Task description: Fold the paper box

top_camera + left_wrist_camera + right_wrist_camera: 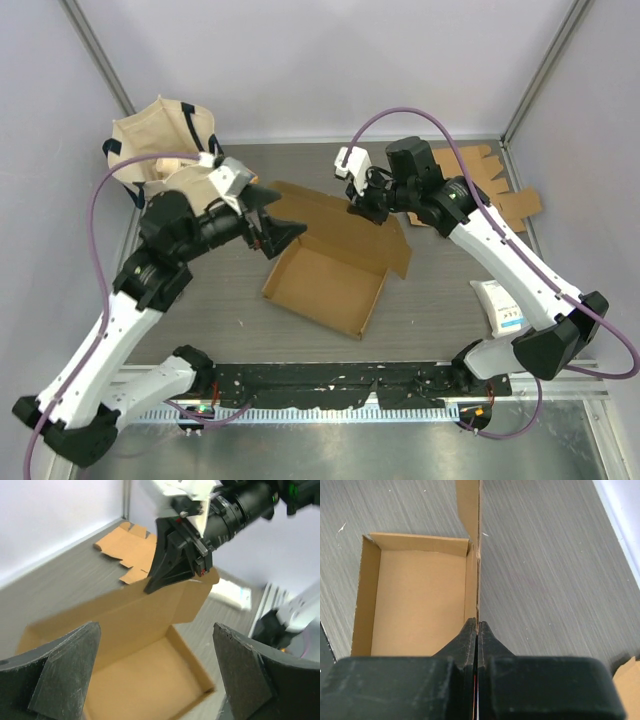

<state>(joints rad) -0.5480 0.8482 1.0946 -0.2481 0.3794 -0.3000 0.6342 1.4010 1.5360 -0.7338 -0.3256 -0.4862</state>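
The open paper box [322,288] lay centrally, its raised lid [330,222] running ten to four o'clock, clamped at two o'clock by the right gripper [357,210], the left gripper [278,224] gaping empty at ten o'clock.

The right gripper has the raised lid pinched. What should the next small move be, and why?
Probably the left gripper should move in to grip the left part of the raised lid. The lid stands raised along the tray's far edge, the tray walls are already up, and the left gripper is open, holding nothing.
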